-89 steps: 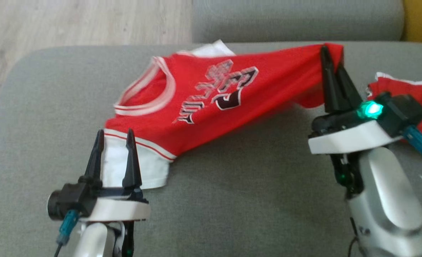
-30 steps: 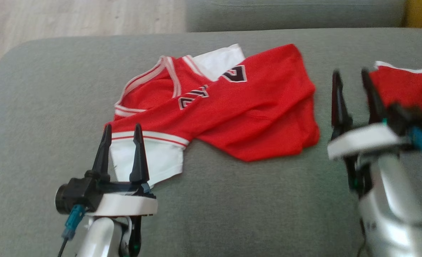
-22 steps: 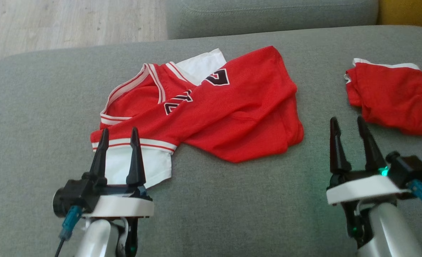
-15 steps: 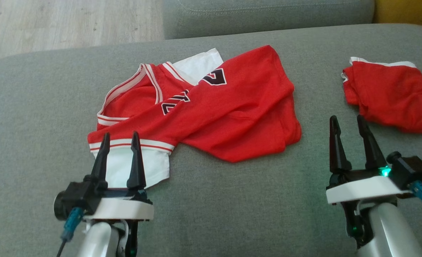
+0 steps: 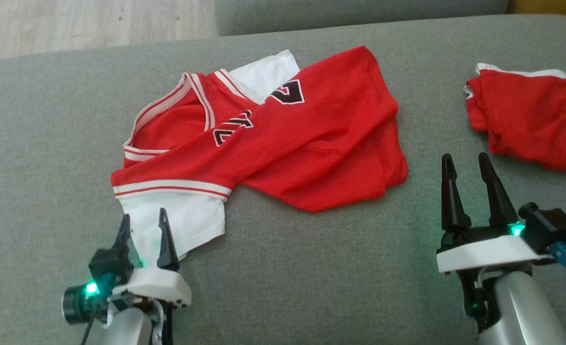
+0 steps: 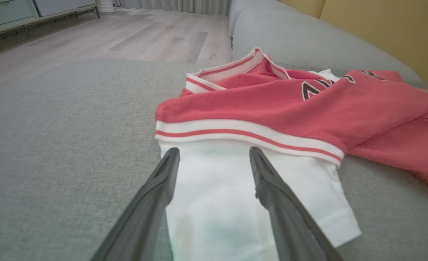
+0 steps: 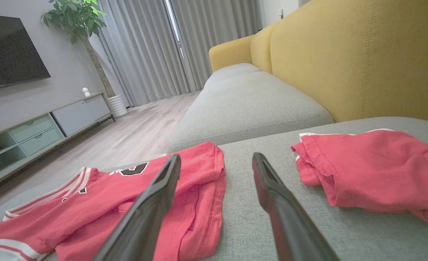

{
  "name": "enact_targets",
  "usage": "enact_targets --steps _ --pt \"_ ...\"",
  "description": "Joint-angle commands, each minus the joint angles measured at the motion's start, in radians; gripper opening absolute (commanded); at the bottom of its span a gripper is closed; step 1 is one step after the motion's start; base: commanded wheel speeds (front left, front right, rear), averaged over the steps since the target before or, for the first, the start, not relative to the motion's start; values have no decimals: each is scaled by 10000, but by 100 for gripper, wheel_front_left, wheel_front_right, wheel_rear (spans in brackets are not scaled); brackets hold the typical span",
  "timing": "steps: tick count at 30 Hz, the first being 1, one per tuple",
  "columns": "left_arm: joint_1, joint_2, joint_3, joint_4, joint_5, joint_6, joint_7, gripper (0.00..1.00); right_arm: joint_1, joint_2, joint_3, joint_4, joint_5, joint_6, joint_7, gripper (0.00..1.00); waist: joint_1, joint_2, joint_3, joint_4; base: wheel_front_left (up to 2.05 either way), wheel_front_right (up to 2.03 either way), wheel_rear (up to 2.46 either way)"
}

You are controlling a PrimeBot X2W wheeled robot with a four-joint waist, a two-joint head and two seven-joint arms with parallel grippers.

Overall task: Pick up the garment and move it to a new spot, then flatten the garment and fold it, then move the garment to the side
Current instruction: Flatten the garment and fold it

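The garment [image 5: 287, 139] is a red jersey with white sleeves and black lettering. It lies rumpled on the grey cushion [image 5: 311, 268], its right part folded back over the chest. My left gripper [image 5: 143, 215] is open at the lower left, its fingers over the white sleeve [image 5: 187, 220] and nothing between them. The left wrist view shows that sleeve [image 6: 214, 188] under my open left gripper [image 6: 212, 152], with the red body [image 6: 271, 105] beyond. My right gripper [image 5: 464, 158] stands open and empty, right of the jersey's folded edge. In the right wrist view it [image 7: 215, 157] points between the jersey [image 7: 127, 195] and another cloth.
A second red cloth with white trim [image 5: 527, 120] lies bunched at the right, also seen as the red cloth [image 7: 373, 170] in the right wrist view. A yellow sofa back [image 7: 344, 54] rises behind it. Wooden floor [image 5: 72, 19] lies beyond the cushion's far left edge.
The right gripper let go of the jersey's hem, which now lies folded over the chest, and drew back toward me. The left gripper has pulled back and lower along the white sleeve. The camera shifted slightly.
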Motion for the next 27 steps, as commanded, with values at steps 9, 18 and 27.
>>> enact_targets --steps 9,18,27 --pt "-825 409 456 798 100 498 473 100 -500 -1 393 -339 80 -9 -106 100 -1 -1 225 -118 0 0 0" --pt "-955 517 380 1237 15 488 683 100 -527 -1 617 -231 127 -9 -106 100 -1 -1 267 -137 0 0 0" --pt "-995 443 333 1078 -107 478 244 100 -555 -1 640 -18 95 -9 -106 100 -1 -1 145 -27 0 0 0"
